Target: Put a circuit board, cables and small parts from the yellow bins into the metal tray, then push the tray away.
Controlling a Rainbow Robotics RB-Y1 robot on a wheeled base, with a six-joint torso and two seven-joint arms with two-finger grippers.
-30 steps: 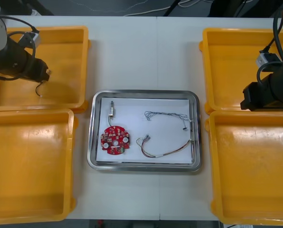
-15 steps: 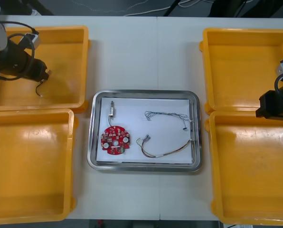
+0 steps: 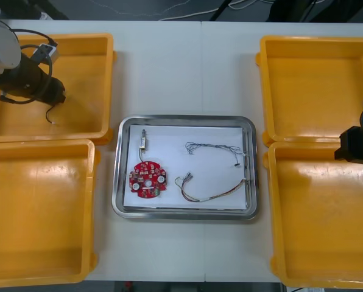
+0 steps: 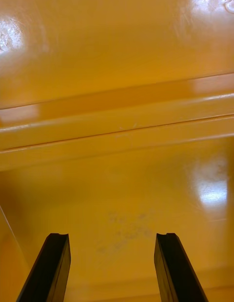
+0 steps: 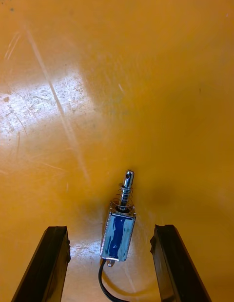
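Left pincer (image 5: pixel 109 229) hangs wide over 1 small metal part (image 5: pixel 118 233), while right pincer (image 4: pixel 111 236) gapes wide.

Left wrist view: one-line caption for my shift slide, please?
Left gripper, fingers open, straddles a small metal part with a black lead on the yellow bin floor.

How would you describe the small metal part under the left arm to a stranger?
Find the far yellow bin on the robot's left, where the left gripper hovers with open jaws. Between those jaws, on the bin floor, lies the small metal part. Unlike the similar part in the metal tray, it lies alone on yellow, trailing a black lead.
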